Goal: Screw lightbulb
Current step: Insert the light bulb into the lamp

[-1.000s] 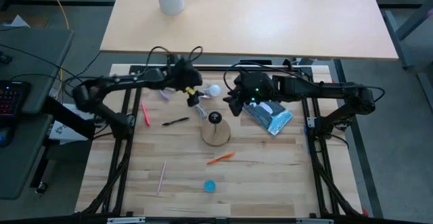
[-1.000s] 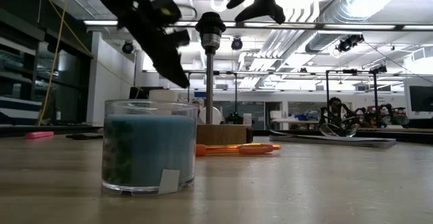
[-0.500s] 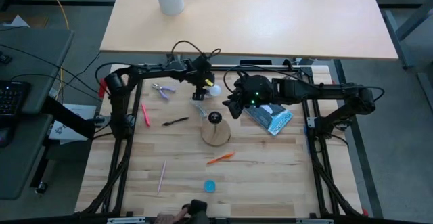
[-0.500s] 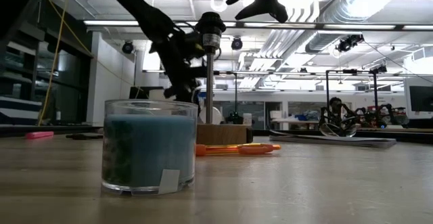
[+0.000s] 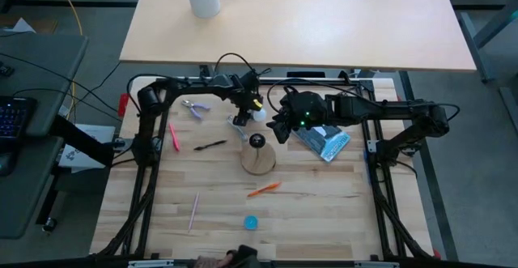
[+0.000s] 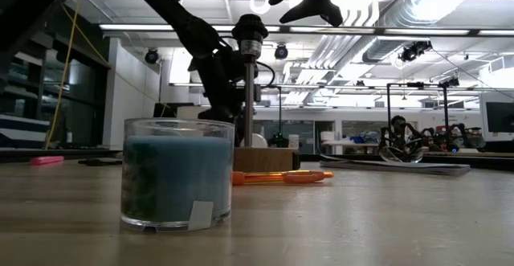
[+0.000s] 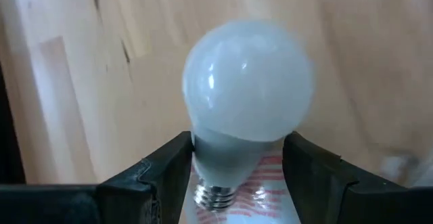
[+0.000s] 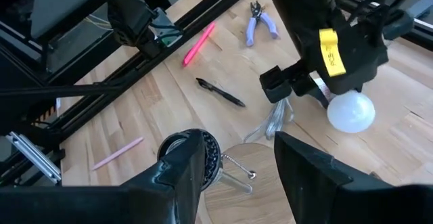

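The left arm stretches in from nine o'clock across the far part of the counter (image 5: 324, 211), its wrist bent down near centre. The left gripper (image 5: 254, 112) has its jaws part open around the lightbulb (image 7: 247, 92). The right arm reaches in from three o'clock; the right gripper (image 5: 277, 126) hangs with jaws spread apart.

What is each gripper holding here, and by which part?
Left gripper holds nothing yet; its open jaws are around the lightbulb's neck, just above the screw base. Right gripper is open, holding nothing.
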Tool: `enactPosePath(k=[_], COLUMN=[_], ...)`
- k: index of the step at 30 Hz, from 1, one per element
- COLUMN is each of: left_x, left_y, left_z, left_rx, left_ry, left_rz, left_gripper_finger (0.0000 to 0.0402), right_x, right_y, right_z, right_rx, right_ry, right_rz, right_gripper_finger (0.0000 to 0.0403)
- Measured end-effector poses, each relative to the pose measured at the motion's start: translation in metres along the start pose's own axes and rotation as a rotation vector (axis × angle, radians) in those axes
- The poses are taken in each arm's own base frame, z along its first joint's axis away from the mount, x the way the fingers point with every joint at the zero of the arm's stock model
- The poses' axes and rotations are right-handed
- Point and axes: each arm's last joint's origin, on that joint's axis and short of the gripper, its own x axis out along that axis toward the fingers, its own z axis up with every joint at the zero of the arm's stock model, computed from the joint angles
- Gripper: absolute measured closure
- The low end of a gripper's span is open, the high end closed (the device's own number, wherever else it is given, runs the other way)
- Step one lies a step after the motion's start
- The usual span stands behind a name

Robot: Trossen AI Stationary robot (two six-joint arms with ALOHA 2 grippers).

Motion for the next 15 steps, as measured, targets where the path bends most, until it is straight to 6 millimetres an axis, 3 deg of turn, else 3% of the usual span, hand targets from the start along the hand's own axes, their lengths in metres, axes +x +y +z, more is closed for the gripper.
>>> enactPosePath(k=[4,9,15], left_x=[0.01,0.006,-0.035], left_y=[-0.003,-0.007,-0.003], left_z=[-0.001,0.005,0.007], left_rx=[-0.023,-0.01,-0.093], left_ry=[0.061,0.078,0.025], left_rz=[0.016,0.043,0.078], left_gripper_finger=[0.0195,0.0216,0.0289], right_x=[0.0,0.0,-0.008], right_y=[0.0,0.0,0.0], right_z=[0.0,0.0,0.001], right_rx=[0.0,-0.002,-0.05], right_ry=[0.0,0.001,-0.006], right_rz=[0.0,0.0,0.003], right_gripper_finger=[0.0231,0.0231,0.0231])
